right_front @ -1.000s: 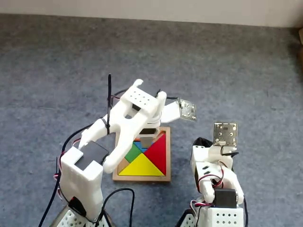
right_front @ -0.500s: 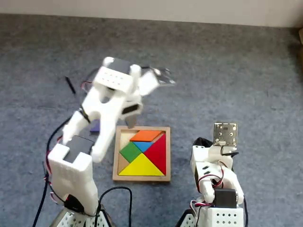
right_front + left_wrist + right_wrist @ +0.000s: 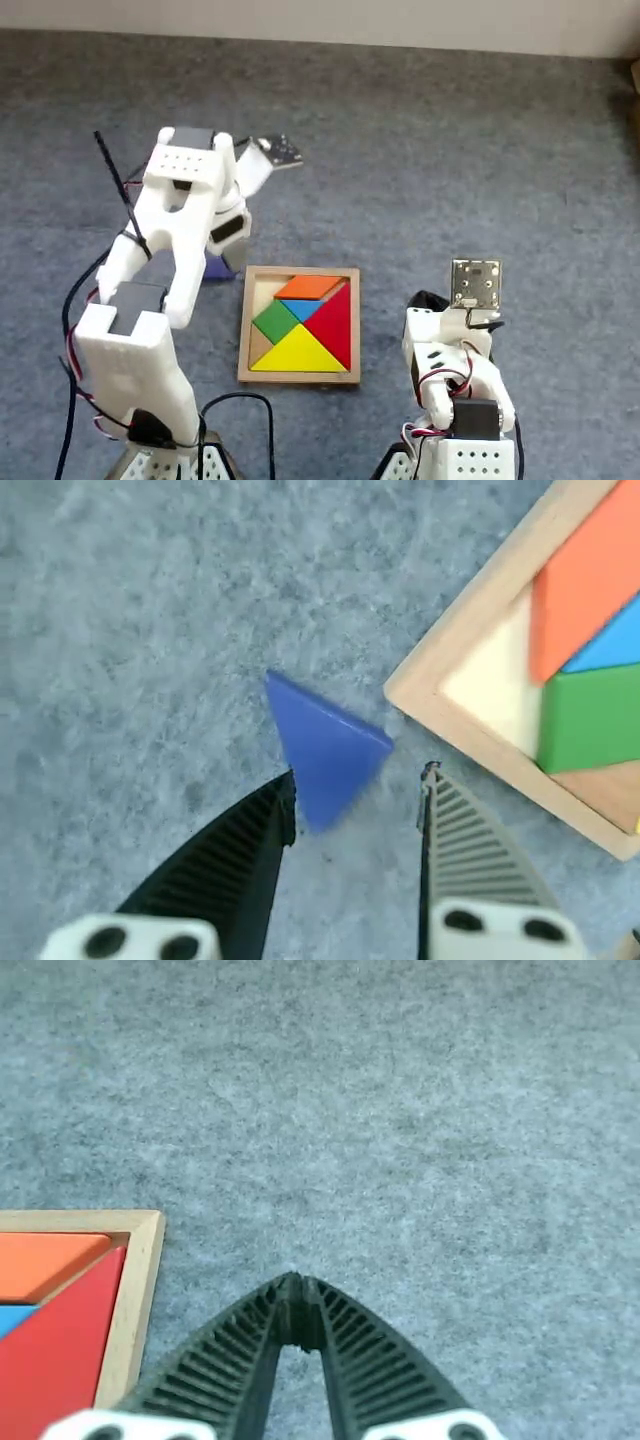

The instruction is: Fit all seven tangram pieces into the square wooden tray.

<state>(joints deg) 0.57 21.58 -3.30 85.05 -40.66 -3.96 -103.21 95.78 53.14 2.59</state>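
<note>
Change: left arm has swung off the tray to the carpet beside it.
Blue triangle (image 3: 325,750): flat on the carpet, just outside a corner of the wooden tray (image 3: 455,630).
Left gripper (image 3: 357,775): spread wide, tips flanking the triangle's near corner.
Right gripper (image 3: 297,1285): clenched, empty, over carpet beside the tray.

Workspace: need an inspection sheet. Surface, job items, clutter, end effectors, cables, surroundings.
Surface: grey carpet, flat.
Job's things: square wooden tray holds orange piece, green piece, light blue piece, red triangle and yellow triangle; pale gap in one corner. Blue triangle lies on the carpet just outside the tray.
Clutter: nothing seen.
End effectors: left end effector open, fingers either side of the blue triangle, not gripping. Right end effector shut, over bare carpet beside the tray.
Cables: black cables loop at the left arm's base.
Surroundings: pale wall strip at the far edge.
</note>
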